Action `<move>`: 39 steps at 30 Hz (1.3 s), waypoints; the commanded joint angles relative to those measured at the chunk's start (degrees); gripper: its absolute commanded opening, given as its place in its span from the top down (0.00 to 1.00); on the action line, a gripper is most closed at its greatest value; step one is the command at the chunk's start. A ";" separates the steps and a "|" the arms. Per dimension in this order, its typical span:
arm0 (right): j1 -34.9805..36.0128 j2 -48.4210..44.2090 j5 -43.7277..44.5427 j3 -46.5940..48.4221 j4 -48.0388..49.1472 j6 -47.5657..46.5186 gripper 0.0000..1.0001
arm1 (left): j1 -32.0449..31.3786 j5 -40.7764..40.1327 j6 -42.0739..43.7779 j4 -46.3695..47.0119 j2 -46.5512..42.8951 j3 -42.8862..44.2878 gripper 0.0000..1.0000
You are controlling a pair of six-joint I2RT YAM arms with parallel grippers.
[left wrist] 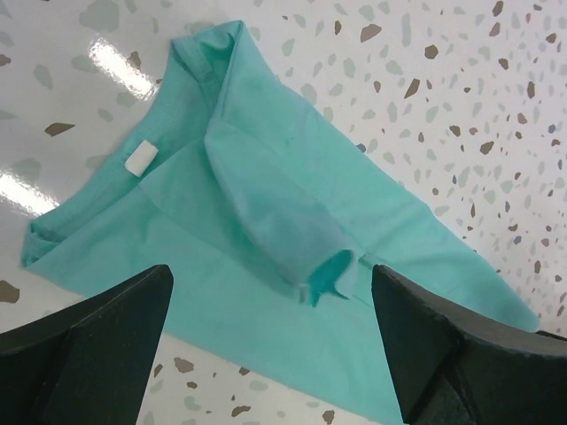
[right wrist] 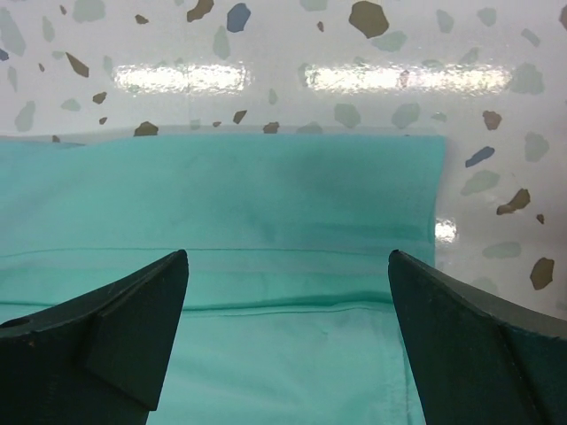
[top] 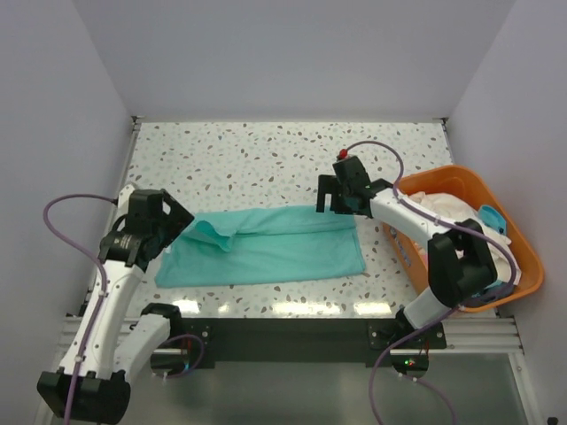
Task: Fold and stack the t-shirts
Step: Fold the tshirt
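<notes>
Top external view: the teal t-shirt (top: 266,248) lies on the speckled desk (top: 266,159) as a long flat band running left to right, near the front edge and between the two arms. The left gripper (top: 182,226) hovers over its left end and the right gripper (top: 326,205) over its far right corner; both are released, jaws spread wide, with nothing in them. Seen from the wrists, the cloth lies flat beneath the right jaws but is folded over with a raised flap beneath the left, and neither pair touches it. I judge the lengthwise fold to be laid down and the crosswise fold to be next: one end has to be pinched at its corners and carried over the other, edges lined up. At the left end a sleeve (left wrist: 283,230) is doubled over and bunched, with a white label (left wrist: 140,159) showing near the collar, so a clean pinch there probably calls for taking both layers together. To the right stands an orange basket (top: 440,173) holding cream-white cloth (top: 443,208) and a bit of light blue (top: 493,217); it sits close against the right arm and may crowd its swing.
</notes>
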 commanded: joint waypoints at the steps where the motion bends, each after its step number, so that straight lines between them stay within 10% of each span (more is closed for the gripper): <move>1: 0.42 1.83 -2.22 3.28 2.72 0.22 0.02 | -0.09 -1.47 -1.82 -4.29 -6.52 -1.48 0.00; 8: 0.77 3.50 -2.49 4.87 3.16 0.92 0.01 | -0.09 -4.11 -3.94 -8.96 -7.86 -2.19 0.00; 14: 1.47 4.90 -5.65 3.81 3.95 0.22 0.01 | -0.09 10.53 3.00 6.32 -2.51 -6.58 0.00; 28: 5.07 9.93 -4.16 -4.78 6.41 4.17 0.01 | -1.05 18.39 7.31 32.86 35.72 -6.68 0.00; 39: 16.84 -7.39 -1.96 -23.16 6.94 16.47 0.01 | -3.77 22.53 9.24 39.58 68.63 22.29 0.00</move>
